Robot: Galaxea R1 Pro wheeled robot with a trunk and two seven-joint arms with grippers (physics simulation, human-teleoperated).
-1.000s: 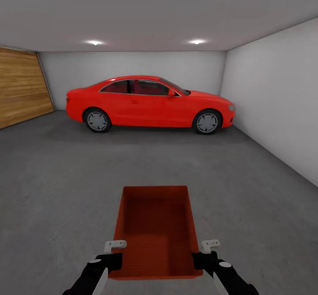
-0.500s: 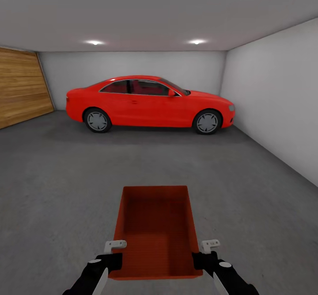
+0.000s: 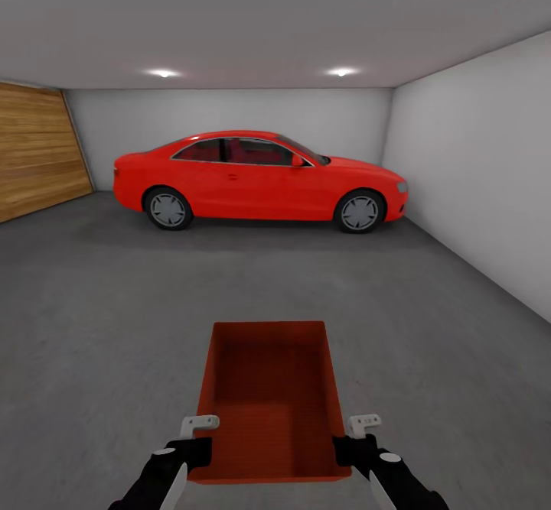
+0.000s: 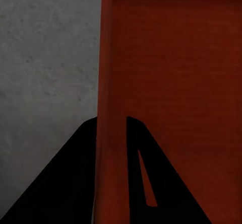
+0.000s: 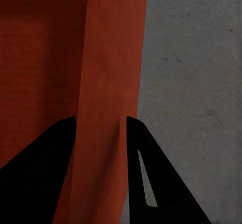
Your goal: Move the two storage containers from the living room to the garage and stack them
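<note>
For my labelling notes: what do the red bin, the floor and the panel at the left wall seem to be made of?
Bin: probably matte plastic, with thin plain walls and no gloss. Floor: looks like rough concrete, grey and speckled. Panel: seemingly wood, with horizontal planks and brown grain.

Two recessed ceiling lights (image 3: 163, 73) above the red car (image 3: 260, 177) give even, soft brightness; a faint shadow lies under the car on the grey floor (image 3: 115, 319). Renders are sharp, without glare; wrist views show near-black gripper fingers (image 4: 65, 183) in silhouette.
</note>
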